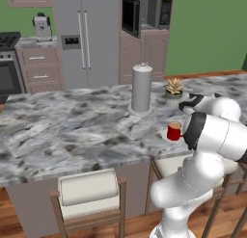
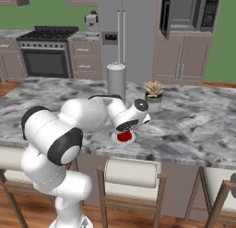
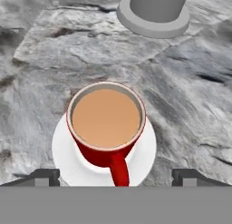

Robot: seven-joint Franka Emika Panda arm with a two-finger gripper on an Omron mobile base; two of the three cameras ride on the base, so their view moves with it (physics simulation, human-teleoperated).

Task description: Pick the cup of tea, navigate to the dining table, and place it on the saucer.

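Observation:
The cup of tea [image 3: 106, 123] is a small red mug full of brown liquid, standing upright on the saucer [image 3: 63, 150], a small white plate on the marbled dining table [image 3: 181, 96]. Its handle points toward the hand camera. My gripper [image 3: 118, 175] is open just above the cup, and its two fingertips [image 3: 45, 175] stand wide on either side without touching it. In the left base view the cup [image 1: 174, 131] sits near the table's [image 1: 72, 126] front edge beside my arm. In the right base view the hand hangs over the cup [image 2: 124, 136] and hides only its top.
A tall grey cylinder [image 1: 142, 87] on a round base stands just behind the saucer, with a potted succulent [image 1: 173, 90] to its right. Stools [image 1: 89, 191] are tucked under the table's near edge. A fridge, a stove and cabinets line the back wall.

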